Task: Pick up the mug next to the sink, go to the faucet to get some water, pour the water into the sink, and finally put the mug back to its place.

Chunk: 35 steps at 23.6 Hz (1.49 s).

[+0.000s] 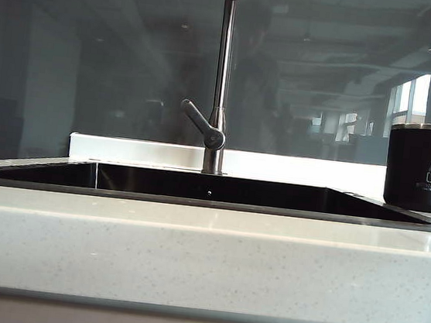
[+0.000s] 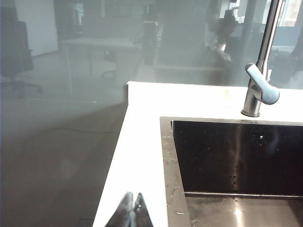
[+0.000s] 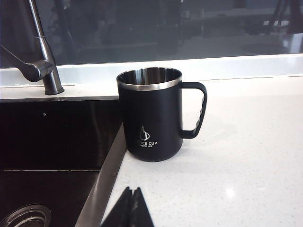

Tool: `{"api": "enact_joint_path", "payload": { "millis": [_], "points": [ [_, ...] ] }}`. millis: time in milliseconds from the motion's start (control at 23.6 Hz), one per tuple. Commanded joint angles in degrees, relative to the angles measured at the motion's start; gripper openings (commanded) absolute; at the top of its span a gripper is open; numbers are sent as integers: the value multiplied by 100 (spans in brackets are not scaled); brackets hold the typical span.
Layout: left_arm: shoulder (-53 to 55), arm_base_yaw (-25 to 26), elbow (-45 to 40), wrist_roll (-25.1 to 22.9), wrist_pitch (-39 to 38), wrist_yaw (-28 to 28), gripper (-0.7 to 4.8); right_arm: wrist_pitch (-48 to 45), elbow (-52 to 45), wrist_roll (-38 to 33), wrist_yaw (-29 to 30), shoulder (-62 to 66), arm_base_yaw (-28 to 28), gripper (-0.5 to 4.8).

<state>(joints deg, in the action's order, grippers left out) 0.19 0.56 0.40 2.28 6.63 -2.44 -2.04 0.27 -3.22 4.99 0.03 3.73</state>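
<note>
Only readable text: on mug [image 3: 150,118], black, standing on counter [image 3: 246,156] just beside right edge of sink [image 3: 57,137]. White print low on mug wall, under small white cup logo [image 3: 143,134]: large line ends "CE CUP", first letters unclear. Smaller line beneath, roughly "HEALTHY LIFE", too small to confirm. Same print shows in exterior view on mug [image 1: 422,166], blurred, only "CUP" legible. No other text, numbers or signs.

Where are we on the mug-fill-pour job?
Nothing done: the mug stands upright on the counter beside the sink, untouched. Nothing in hand: left end effector and right end effector are shut and empty. Left: grasp, fill at the faucet, pour, return.
</note>
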Motion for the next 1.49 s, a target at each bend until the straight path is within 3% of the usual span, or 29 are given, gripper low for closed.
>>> {"api": "enact_joint_path", "payload": {
  "millis": [42, 382, 552, 722, 849, 976, 1189, 1486],
  "points": [
    [4, 11, 17, -15, 70, -22, -5, -107, -20, -15, -13, -13, -2, -6],
    [4, 11, 17, -15, 72, -22, -5, -568, -20, -20, -39, -2, -2, -6],
    [4, 11, 17, -15, 72, -24, -5, -1687, -2, -17, -730, 369, 7, -5],
    [4, 11, 17, -15, 72, -24, -4, -2872, 2, -15, -767, 1762, 7, 14],
    [4, 11, 17, -15, 72, -26, -4, -4297, 114, 52, -793, 3711, 151, 124],
    [4, 11, 17, -15, 72, -26, -4, -5322, 481, 52, -426, 5344, 474, 187],
    [4, 13, 17, -15, 74, -24, -4, -6782, 1484, 55, 232, 7884, 809, 191],
    [4, 13, 17, -15, 76, -20, -4, -6808, 2479, 179, 352, 9311, 778, 191]
  ]
}}
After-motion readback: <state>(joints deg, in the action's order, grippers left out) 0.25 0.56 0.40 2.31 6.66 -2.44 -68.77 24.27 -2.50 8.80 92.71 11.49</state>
